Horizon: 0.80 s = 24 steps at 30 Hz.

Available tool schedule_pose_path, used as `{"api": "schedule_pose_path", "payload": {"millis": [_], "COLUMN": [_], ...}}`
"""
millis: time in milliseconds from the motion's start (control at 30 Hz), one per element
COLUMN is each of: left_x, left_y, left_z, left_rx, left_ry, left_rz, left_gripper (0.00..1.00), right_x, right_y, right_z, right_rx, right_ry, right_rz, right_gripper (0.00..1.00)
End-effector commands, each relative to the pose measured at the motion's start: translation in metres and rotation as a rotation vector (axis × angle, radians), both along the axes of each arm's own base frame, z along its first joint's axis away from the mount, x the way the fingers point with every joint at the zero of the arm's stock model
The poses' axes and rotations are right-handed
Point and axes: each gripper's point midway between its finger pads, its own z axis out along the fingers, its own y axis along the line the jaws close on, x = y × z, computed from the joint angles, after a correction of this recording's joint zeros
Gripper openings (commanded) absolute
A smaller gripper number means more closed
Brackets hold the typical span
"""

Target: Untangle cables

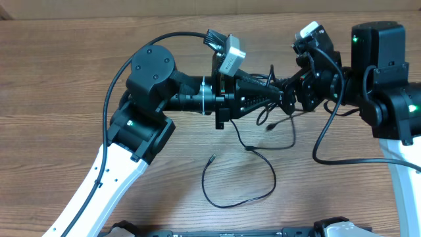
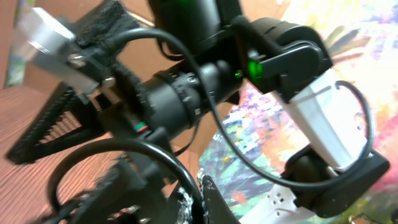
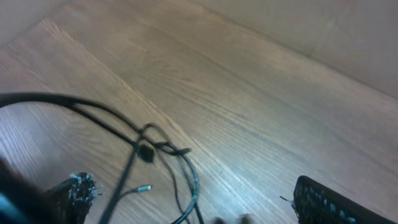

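Note:
The cables (image 1: 248, 149) are thin black cords hanging from between the two grippers down to the table, with a large loose loop and a small plug end (image 1: 212, 158). My left gripper (image 1: 279, 100) points right and looks shut on a cord; in the left wrist view its fingers (image 2: 200, 196) are pressed together round a black strand. My right gripper (image 1: 297, 92) faces it, almost touching. In the right wrist view its fingers (image 3: 199, 199) are wide apart, with a small knot of cords (image 3: 146, 151) and a silver-tipped plug (image 3: 143, 187) on the wood between them.
The wooden table (image 1: 66, 79) stretches to all sides. Thicker black arm cables (image 1: 322, 141) arch over the left arm (image 1: 115, 72) and loop beside the right arm. A dark fixture lies along the front edge (image 1: 223, 232).

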Motion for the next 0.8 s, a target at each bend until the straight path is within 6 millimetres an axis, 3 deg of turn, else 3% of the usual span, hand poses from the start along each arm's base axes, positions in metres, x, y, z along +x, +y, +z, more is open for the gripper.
{"api": "schedule_pose_path", "payload": {"millis": [0, 233, 400, 600, 767], "left_x": [-0.030, -0.026, -0.025, -0.006, -0.006], "left_y": [0.002, 0.003, 0.003, 0.023, 0.050], "left_z": [0.016, 0.019, 0.020, 0.021, 0.038], "left_rx": [-0.028, -0.040, -0.039, -0.032, -0.058], "left_ry": [-0.002, -0.012, 0.006, 0.083, -0.006], "left_rz": [-0.144, -0.122, -0.118, -0.064, -0.058], "left_gripper": [0.04, 0.04, 0.04, 0.04, 0.04], "right_x": [0.011, 0.012, 0.022, 0.036, 0.035], "right_y": [-0.002, 0.001, -0.018, -0.093, -0.145], "right_z": [0.001, 0.001, -0.005, -0.022, -0.047], "right_rx": [-0.020, 0.008, -0.053, -0.202, -0.236], "right_ry": [-0.026, -0.006, -0.004, 0.051, 0.168], "right_rz": [-0.024, -0.029, -0.146, -0.544, -0.696], "right_gripper": [1.00, 0.99, 0.99, 1.00, 1.00]}}
